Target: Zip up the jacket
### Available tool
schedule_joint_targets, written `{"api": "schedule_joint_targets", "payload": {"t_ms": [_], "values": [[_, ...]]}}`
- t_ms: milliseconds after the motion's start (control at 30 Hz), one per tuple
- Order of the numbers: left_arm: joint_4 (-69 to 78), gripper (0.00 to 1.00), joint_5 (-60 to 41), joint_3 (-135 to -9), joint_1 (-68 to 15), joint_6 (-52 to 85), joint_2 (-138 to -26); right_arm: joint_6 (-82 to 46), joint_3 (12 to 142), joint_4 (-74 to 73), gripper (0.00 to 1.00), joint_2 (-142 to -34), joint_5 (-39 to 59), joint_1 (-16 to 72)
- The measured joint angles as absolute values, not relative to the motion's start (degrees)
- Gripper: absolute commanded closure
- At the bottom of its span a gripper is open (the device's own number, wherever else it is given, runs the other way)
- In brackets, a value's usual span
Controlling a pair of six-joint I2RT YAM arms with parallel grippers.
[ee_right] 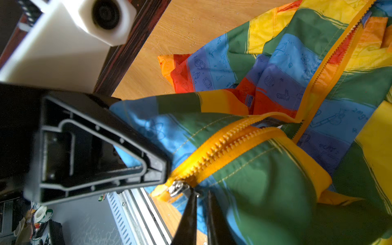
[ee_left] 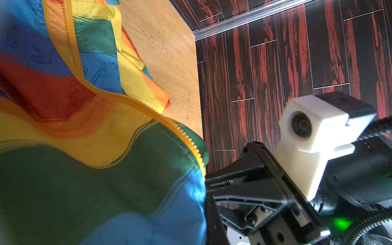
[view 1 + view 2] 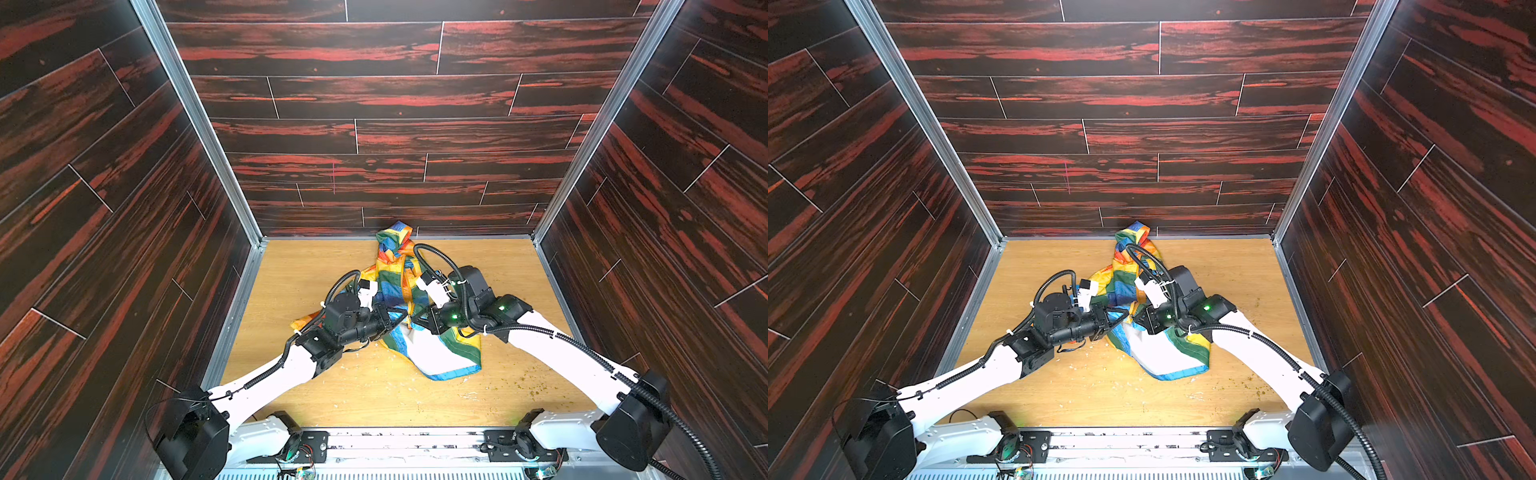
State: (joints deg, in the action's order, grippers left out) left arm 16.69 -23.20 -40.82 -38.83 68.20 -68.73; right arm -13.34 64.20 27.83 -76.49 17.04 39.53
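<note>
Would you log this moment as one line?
left pincer shut on jacket | right pincer at zipper slider, grip unclear

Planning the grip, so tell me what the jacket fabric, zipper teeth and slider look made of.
The jacket fabric: thin synthetic, probably nylon or polyester; slight sheen, sharp creases.
The zipper teeth: likely moulded plastic; chunky, matte yellow-orange like the tape.
The slider: apparently metal; silvery with bright glints.

White links, black joints — corrugated black cables, green LEDs, white camera housings.
</note>
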Motion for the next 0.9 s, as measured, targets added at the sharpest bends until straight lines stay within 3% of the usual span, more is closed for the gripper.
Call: {"api": "schedule_joint_targets", "payload": {"t_ms": [367,900], "values": [[16.78,1.00,-23.68,-40.82,-38.83,68.18,-69.38,-16.64,61.23,26.33,0.59,-71.61,16.51,39.13],[20.84,1.00,-24.53,-40.25,-38.83,68.88,-70.70,-33.15,56.51,20.49,0.51,-66.59,21.15,38.20]]}}
